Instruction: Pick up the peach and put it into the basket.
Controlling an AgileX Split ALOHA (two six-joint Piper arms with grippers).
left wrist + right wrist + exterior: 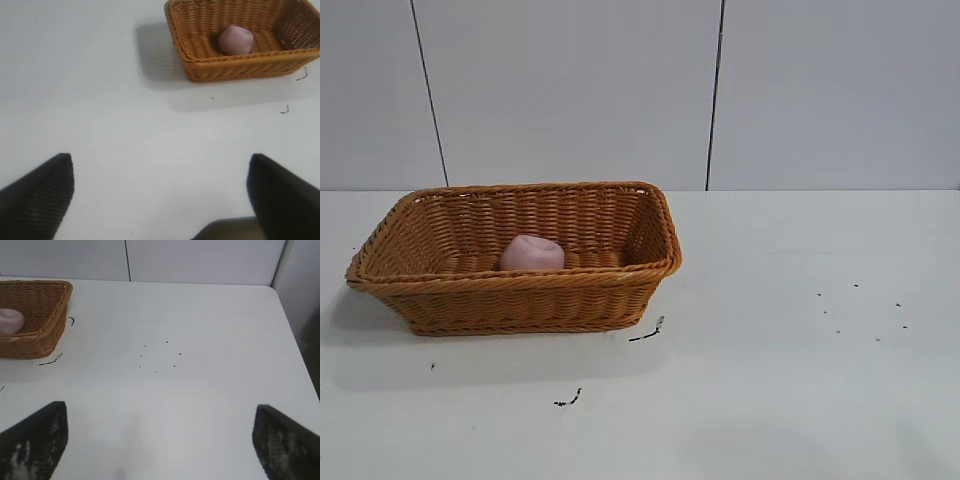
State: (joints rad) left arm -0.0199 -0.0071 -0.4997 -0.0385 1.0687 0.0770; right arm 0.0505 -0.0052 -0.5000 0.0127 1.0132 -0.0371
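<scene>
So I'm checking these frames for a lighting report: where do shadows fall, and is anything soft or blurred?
Exterior view: the basket casts a soft shadow on the table toward the camera; the peach is evenly lit, no glare. Left wrist view: shadow lies beside the basket; left gripper fingertips look soft. Right wrist view: right gripper fingertips likewise soft, table dots crisp.

Left gripper [160, 192] seen from its own wrist, two dark fingers [37, 197] spread wide apart, nothing between them, right gripper [160, 440] likewise, dark fingers [35, 442] spread wide, empty, angled slightly downward
</scene>
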